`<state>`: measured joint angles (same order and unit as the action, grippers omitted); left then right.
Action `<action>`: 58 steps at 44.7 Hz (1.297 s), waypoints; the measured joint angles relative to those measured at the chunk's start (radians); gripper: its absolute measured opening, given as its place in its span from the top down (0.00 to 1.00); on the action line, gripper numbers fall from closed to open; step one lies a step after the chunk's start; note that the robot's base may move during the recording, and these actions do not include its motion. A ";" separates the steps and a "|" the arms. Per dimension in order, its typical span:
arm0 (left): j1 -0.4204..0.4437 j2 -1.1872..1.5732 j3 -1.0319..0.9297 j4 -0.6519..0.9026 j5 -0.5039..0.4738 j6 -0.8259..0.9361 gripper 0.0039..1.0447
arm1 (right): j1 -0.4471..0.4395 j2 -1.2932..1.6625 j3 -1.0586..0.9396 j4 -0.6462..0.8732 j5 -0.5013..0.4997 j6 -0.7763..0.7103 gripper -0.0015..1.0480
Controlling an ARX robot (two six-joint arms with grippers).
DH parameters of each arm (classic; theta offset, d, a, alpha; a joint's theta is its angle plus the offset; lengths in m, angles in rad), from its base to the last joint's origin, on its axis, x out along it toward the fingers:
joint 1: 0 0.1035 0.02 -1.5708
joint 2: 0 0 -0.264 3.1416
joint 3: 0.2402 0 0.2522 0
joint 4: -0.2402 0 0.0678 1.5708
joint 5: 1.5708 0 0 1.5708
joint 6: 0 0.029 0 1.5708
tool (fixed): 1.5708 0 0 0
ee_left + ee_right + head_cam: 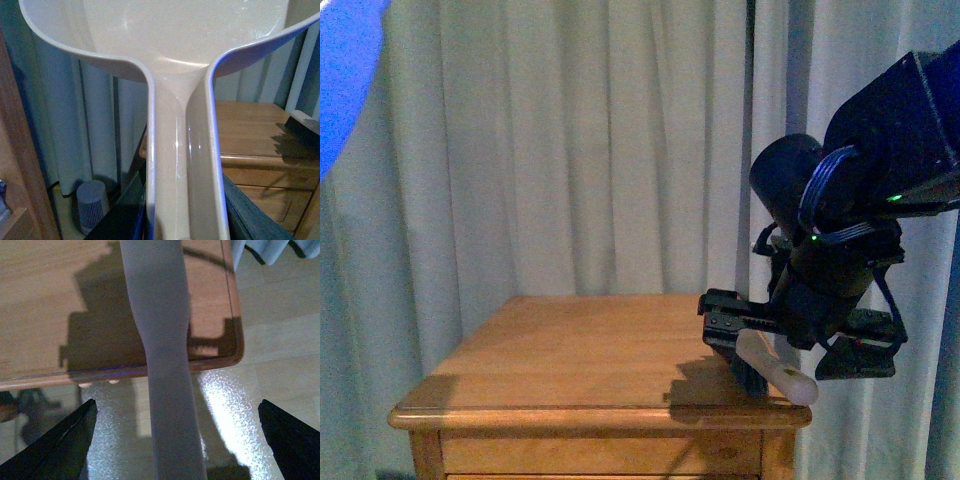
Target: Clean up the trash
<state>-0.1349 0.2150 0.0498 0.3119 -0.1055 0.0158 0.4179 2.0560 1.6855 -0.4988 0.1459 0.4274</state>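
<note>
I am looking at a brown wooden counter (pixel 580 350) at 6 o'clock in the front view, with pale grey curtains (pixel 570 150) hanging behind it. My right arm comes in from 3 o'clock. Its black right end effector (pixel 792 340) hangs over the counter's near right corner, at about 4 o'clock.

A small brush with a whitish plastic handle (pixel 775 368) lies tilted there. Its dark bristles (pixel 748 372) sit low on the wood, and the handle tip sticks out past the counter's edge. In the right wrist view the handle runs straight between the two dark fingers (pixel 70 445), which stand wide apart with shiny floor (pixel 270 340) showing on both sides. So this end effector is open, not clenched on the brush.

The left wrist view is filled with a big beige plastic dustpan (pixel 175 50). Its long handle runs down into the left end effector (pixel 182 215), which is grasping it with dark parts pressed on both sides. Past the pan I see the counter again, with the dark brush head on it. A small grey ribbed can (pixel 92 202) stands on the floor by the curtains.

A blurry blue shape (pixel 345 70) sits at 11 o'clock in the front view; it may be something close to the lens.

I cannot tell where the trash is; no view shows it clearly.
</note>
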 joint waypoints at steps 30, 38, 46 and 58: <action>0.000 0.000 0.000 0.000 0.000 0.000 0.75 | 0.010 0.077 0.054 -0.010 -0.016 0.030 0.72; 0.000 0.000 0.000 0.000 0.000 0.000 0.75 | 0.008 0.061 0.024 0.009 -0.031 0.029 0.80; 0.000 0.000 0.000 0.000 0.000 -0.001 0.75 | 0.008 -0.062 -0.127 0.134 -0.002 -0.037 0.80; 0.000 0.000 0.000 0.000 0.000 -0.002 0.75 | 0.003 -0.491 -0.497 0.489 0.053 -0.229 0.80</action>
<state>-0.1349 0.2150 0.0498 0.3119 -0.1055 0.0143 0.4210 1.5650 1.1889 -0.0097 0.1993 0.1986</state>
